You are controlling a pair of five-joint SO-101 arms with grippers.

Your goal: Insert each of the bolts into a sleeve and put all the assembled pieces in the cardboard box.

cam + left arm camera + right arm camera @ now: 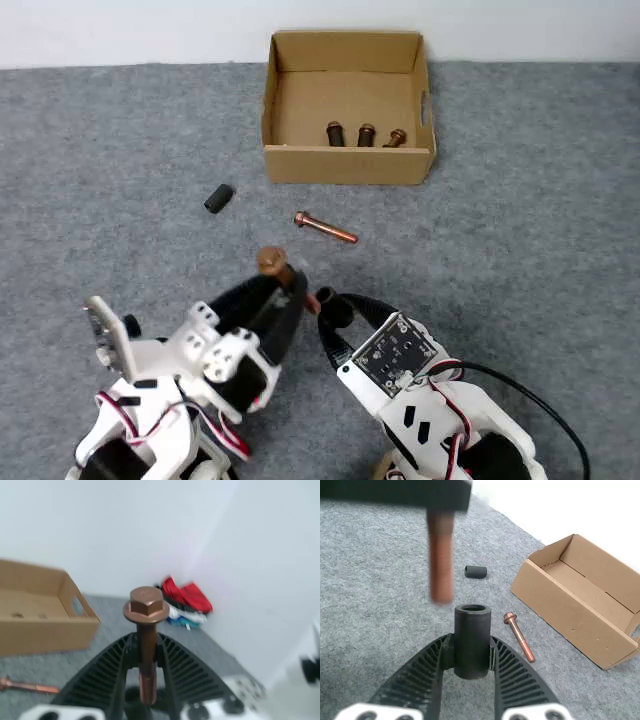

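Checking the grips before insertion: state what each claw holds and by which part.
The left claw grips a bolt by its shank, head up. The right claw grips a black sleeve by its outer wall.

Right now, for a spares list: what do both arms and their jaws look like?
Both arms are white, with red, black and white wires. The left gripper and right gripper have black, ribbed, triangular jaws. A black circuit board sits on the right wrist; a black cable trails behind.
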